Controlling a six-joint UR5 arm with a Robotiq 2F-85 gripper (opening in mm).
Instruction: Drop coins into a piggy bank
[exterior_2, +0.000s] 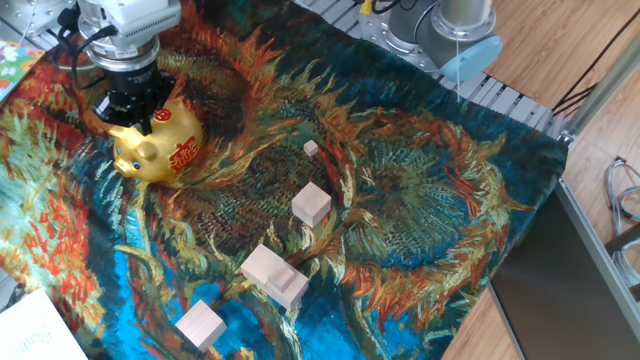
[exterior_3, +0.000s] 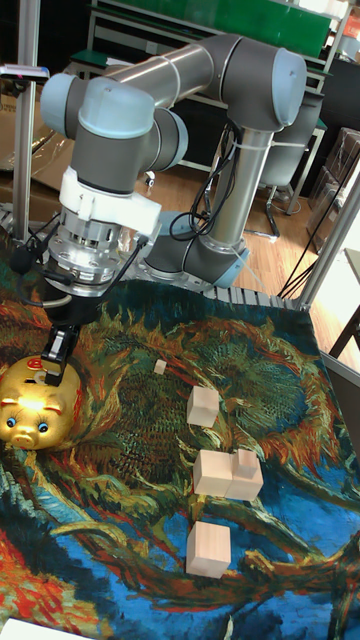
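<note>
The gold piggy bank with red marks on its side stands at the far left of the painted cloth; the tall fixed view shows the pig facing the camera. My gripper hangs straight down over the pig's back, its dark fingertips right at the top of the back. The fingers read as one narrow dark bar, and they are shut. No coins show in either view.
Pale wooden blocks lie on the cloth right of the pig: a small cube, a bigger block, a joined pair and one near the front. The arm's base stands past the far edge.
</note>
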